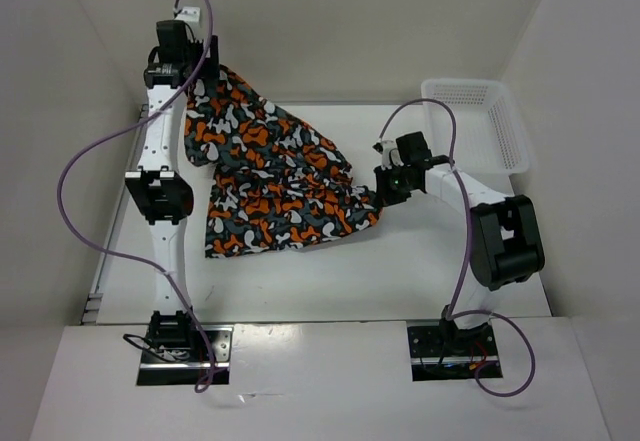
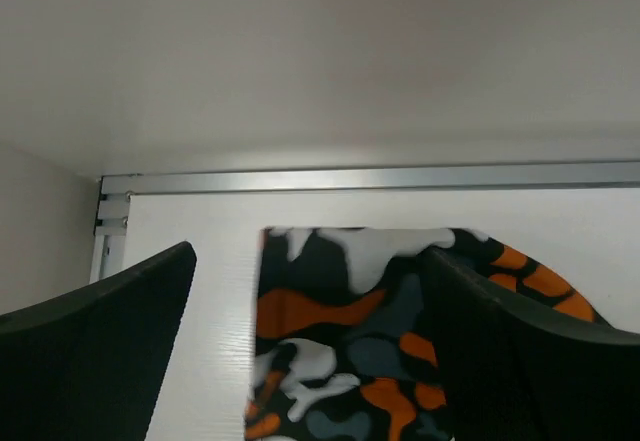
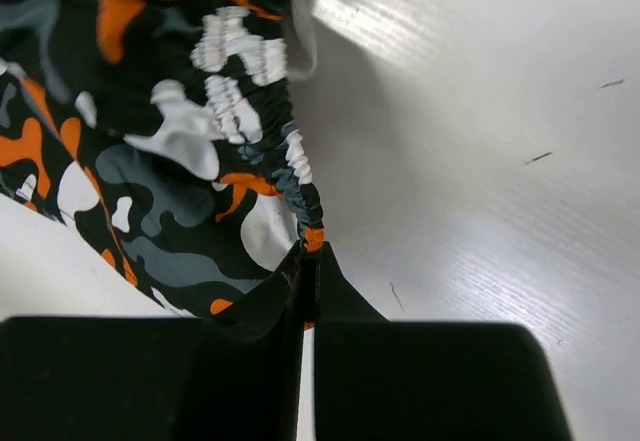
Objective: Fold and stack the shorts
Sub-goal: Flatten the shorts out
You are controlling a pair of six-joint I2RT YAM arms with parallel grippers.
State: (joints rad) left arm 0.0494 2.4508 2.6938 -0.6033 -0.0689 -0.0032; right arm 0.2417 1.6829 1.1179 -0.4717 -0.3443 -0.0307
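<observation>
Closest to me, the right gripper [image 3: 308, 279] is clamped tight on the shorts [image 3: 180, 161]. The gathered elastic waistband runs straight into the seam where its two black pads meet, and bare table [image 3: 480, 161] lies off to the fingers' right. At the far side, the left gripper [image 2: 308, 256] stands spread wide with nothing pinched. A straight hem of the shorts hangs in the air between its fingertips, nearer the right-hand finger, which covers part of the print; the other finger hangs over bare table. Between the two grippers the cloth stretches in a rumpled diagonal band. I'd say the step is getting a second hold so the cloth can be drawn flat before folding. To do it well, the left fingers want to shift sideways until the hem corner sits midway between them, then come down and close on every layer, not just the top one. Then both arms should draw apart evenly. A hard tug from one side could drag the waistband out of the right pads or leave a twist.
</observation>
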